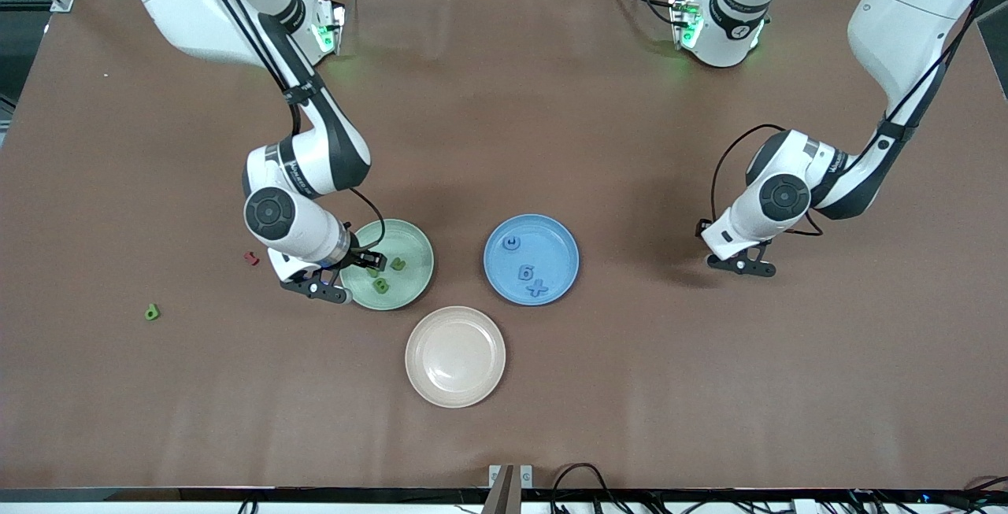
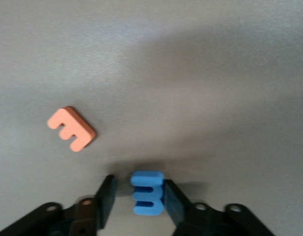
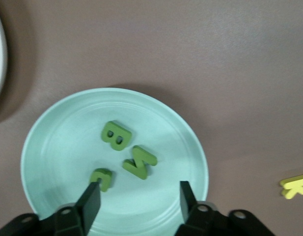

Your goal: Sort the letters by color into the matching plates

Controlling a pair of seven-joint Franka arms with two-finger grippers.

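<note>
My right gripper (image 1: 366, 260) (image 3: 139, 189) hangs open low over the pale green plate (image 1: 413, 250) (image 3: 58, 147). Three green letters lie in that plate (image 3: 115, 135) (image 3: 140, 162), the smallest (image 3: 101, 178) just off one fingertip. The blue plate (image 1: 551, 250) holds three blue letters (image 1: 526, 272). My left gripper (image 1: 740, 262) (image 2: 139, 183) is down at the table toward the left arm's end, open around a blue letter (image 2: 148, 194). One finger (image 2: 172, 199) is against that letter; the other stands apart from it. A lone green letter (image 1: 152, 312) lies toward the right arm's end.
The beige-pink plate (image 1: 455, 356) sits nearer the front camera, between the two colored plates. A red letter (image 1: 251, 258) lies beside the right arm. An orange letter (image 2: 71, 129) lies close to the blue one. A yellow letter (image 3: 295, 186) lies near the green plate.
</note>
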